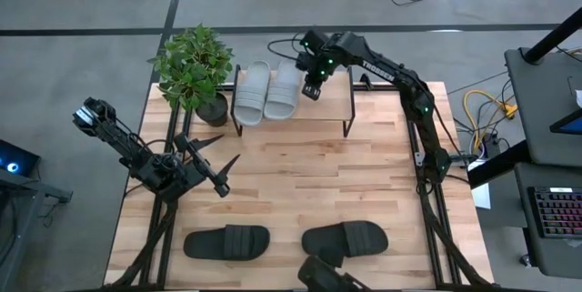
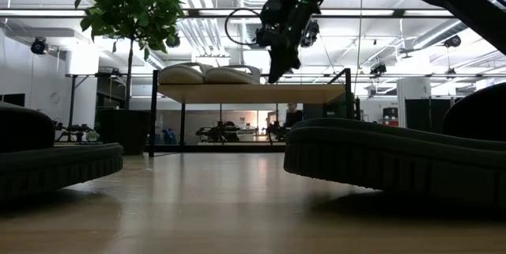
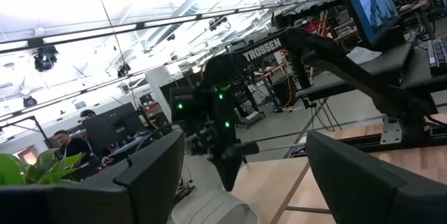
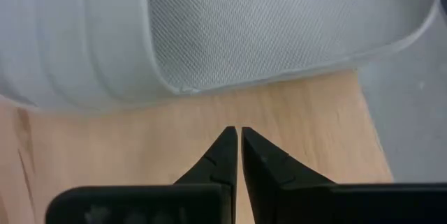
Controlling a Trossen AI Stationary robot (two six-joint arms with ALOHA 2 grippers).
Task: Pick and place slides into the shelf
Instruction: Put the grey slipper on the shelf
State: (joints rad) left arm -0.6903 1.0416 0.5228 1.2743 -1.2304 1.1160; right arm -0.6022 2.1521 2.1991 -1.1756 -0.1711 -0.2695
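A: Slides status? Two light grey slides [image 1: 268,92] side by side on the shelf [image 1: 327,108], left half. Two black slides [image 1: 286,240] on the table's [image 1: 300,174] near edge, well apart from the shelf.

B: Grippers?

A: Right gripper [image 1: 312,87] just beside the right-hand grey one, over the shelf board, jaws closed together, holding nothing. Left gripper [image 1: 214,162] waits mid-table on the left, jaws wide, empty.

B: Risks?

A: Closed tips sit close to the grey slide; a sideways sweep could nudge it off the row, I'd guess. The plant [image 1: 193,66] crowds the shelf's left end.
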